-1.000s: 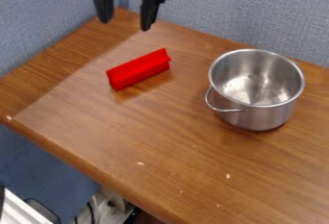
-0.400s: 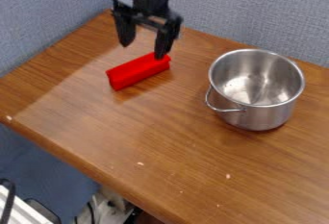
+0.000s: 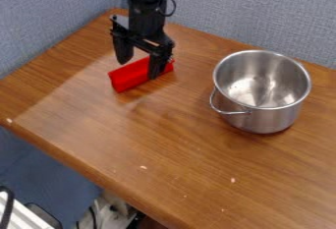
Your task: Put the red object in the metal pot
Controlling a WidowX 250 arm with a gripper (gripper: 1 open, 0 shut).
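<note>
The work surface is a wooden table point(image 3: 144, 144) with a brown, visibly grained top, set against a blue-grey textured wall point(image 3: 250, 12). Nothing lies on the tabletop between the two task items. The red object point(image 3: 133, 75) is a bright red, elongated rectangular block with a smooth, plastic-like finish; it lies flat on the table near the rear left area, with its long axis running diagonally. The gripper point(image 3: 140, 61) is black, points straight down, and stands directly over the block with its jaws spread wide, one finger on each side of the block's right end; the block rests on the table and is not grasped. Contact between fingers and block cannot be determined. The metal pot point(image 3: 262, 91) is a shiny round steel vessel with straight sides and a small loop handle on its rim, standing upright and well apart to the right of the block.
</note>
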